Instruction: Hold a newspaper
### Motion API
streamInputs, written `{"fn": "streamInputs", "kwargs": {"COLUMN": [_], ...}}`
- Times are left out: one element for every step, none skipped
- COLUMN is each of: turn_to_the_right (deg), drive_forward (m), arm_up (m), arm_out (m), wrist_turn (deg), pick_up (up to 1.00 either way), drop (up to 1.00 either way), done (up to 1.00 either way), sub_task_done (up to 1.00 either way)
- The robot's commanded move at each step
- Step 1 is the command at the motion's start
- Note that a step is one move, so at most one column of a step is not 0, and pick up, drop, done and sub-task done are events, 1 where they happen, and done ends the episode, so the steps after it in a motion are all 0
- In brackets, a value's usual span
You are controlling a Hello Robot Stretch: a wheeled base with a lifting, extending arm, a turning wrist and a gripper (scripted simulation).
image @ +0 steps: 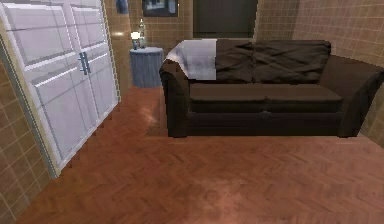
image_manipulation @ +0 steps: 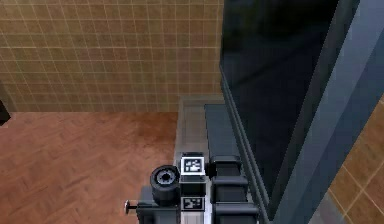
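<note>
A dark brown sofa (image: 265, 95) stands ahead in the forward view, with a dark rumpled throw (image: 275, 60) over its back. A pale grey sheet-like thing (image: 200, 58) lies draped over the sofa's left end; I cannot tell what it is. In the arm side view my gripper (image_manipulation: 150, 200) sits low at the bottom edge, left of the two white marker squares (image_manipulation: 192, 166). Only bare wooden floor lies behind its far end, so it holds nothing.
White double doors (image: 65, 75) fill the forward view's left. A small blue side table (image: 146, 68) with small items stands by the sofa. In the arm side view a large dark screen (image_manipulation: 275, 80) on a grey stand (image_manipulation: 195, 125) rises beside the arm. A tiled wall (image_manipulation: 110, 55) is behind.
</note>
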Motion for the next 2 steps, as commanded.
{"fn": "streamInputs", "kwargs": {"turn_to_the_right": [0.0, 0.0], "drive_forward": [0.0, 0.0], "arm_up": [0.0, 0.0], "arm_out": [0.0, 0.0], "wrist_turn": [45.0, 45.0], "pick_up": [0.0, 0.0], "drop": [0.0, 0.0], "done": [0.0, 0.0], "sub_task_done": [0.0, 0.0]}}
